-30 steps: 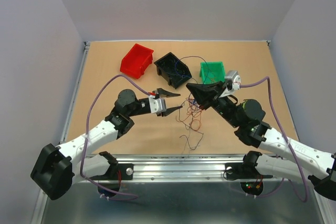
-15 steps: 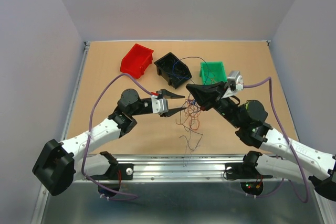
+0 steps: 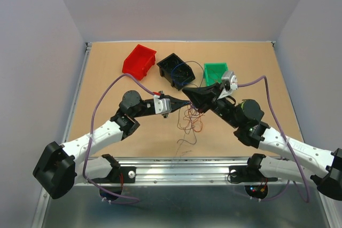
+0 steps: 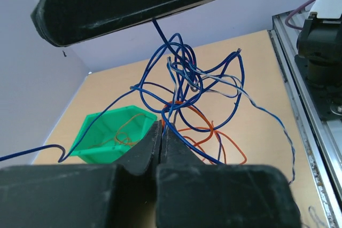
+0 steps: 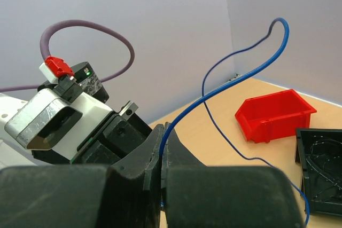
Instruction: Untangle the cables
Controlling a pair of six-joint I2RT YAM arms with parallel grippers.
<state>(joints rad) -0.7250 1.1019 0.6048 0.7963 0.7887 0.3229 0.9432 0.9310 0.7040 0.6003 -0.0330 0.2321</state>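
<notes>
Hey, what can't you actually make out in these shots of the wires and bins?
Top view: wires too thin to separate.
Left wrist view: which strand the left gripper pinches, hidden by its fingertips.
Right wrist view: black bin cut by the right edge.

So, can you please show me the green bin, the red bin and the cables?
green bin (image 3: 215, 71): top external view, on its bare inside.
red bin (image 3: 139, 61): top external view, on its bare inside.
cables (image 4: 181, 76): left wrist view, on the blue knot in the middle.

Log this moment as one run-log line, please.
left tool: shut on tangle of thin blue and orange wires | right tool: shut on thin blue wire | status: tangled
</notes>
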